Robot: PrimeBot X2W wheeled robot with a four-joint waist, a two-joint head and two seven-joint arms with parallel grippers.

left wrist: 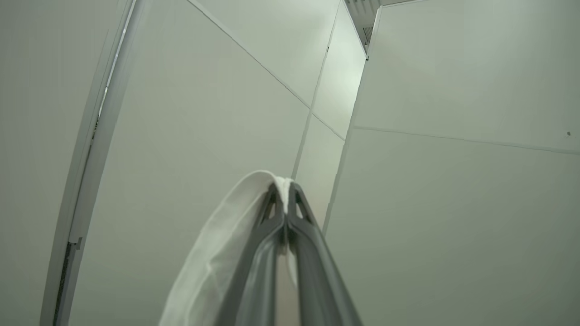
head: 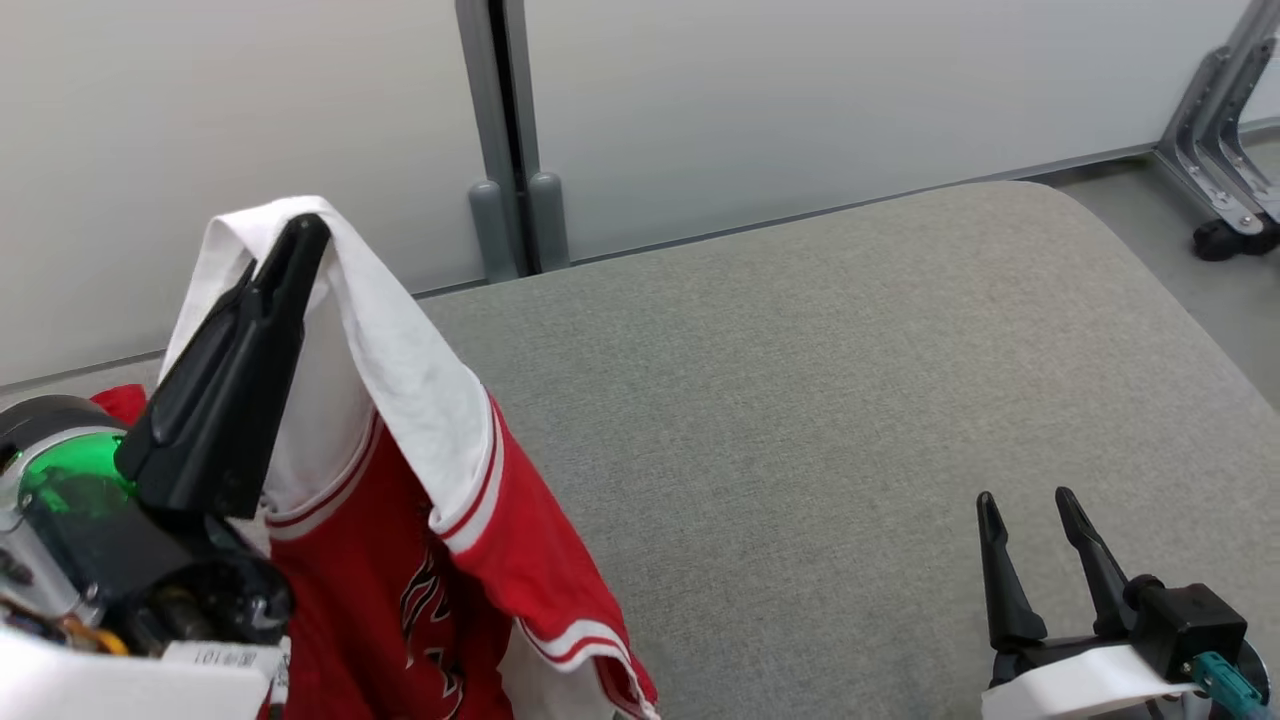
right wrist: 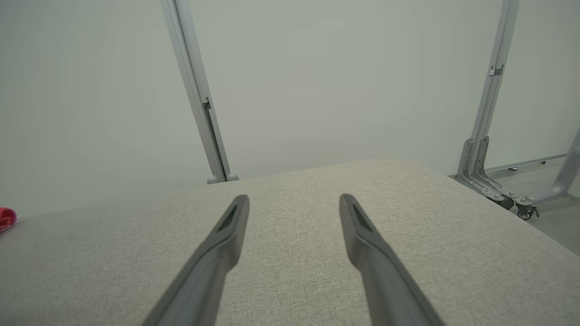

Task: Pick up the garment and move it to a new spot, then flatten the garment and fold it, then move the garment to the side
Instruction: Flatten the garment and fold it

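At eight o'clock in the head view, the red and white sports-style garment of soft knit cloth (head: pixel 500 520) hangs in the air. A white fold at its top is draped over the left gripper (head: pixel 300 235), and its red body, with striped trim and a dark printed emblem, falls past the bottom edge. The left gripper's two long dark fingers are pressed together on that white fold; the left wrist view shows the cloth pinched between the tips (left wrist: pixel 284 185) and trailing down toward seven o'clock.

I judge the pick-up done and the carry to a new spot under way; laying down, flattening, folding and the move aside are all left.

The cloth looks thin, limp and lightly creased, so it will likely bunch when set down. From the garment toward three o'clock spreads the broad grey fabric-like table top with a rounded far corner (head: pixel 800 400), matte and coarse-grained.

At five o'clock the right gripper (head: pixel 1022 498) hovers low over the table top with its fingers spread wide and nothing between them (right wrist: pixel 294 198).

Toward twelve o'clock stand smooth pale wall panels (head: pixel 800 100) joined by a grey metal post (head: pixel 505 150), and at two o'clock a metal frame on castors (head: pixel 1225 150)
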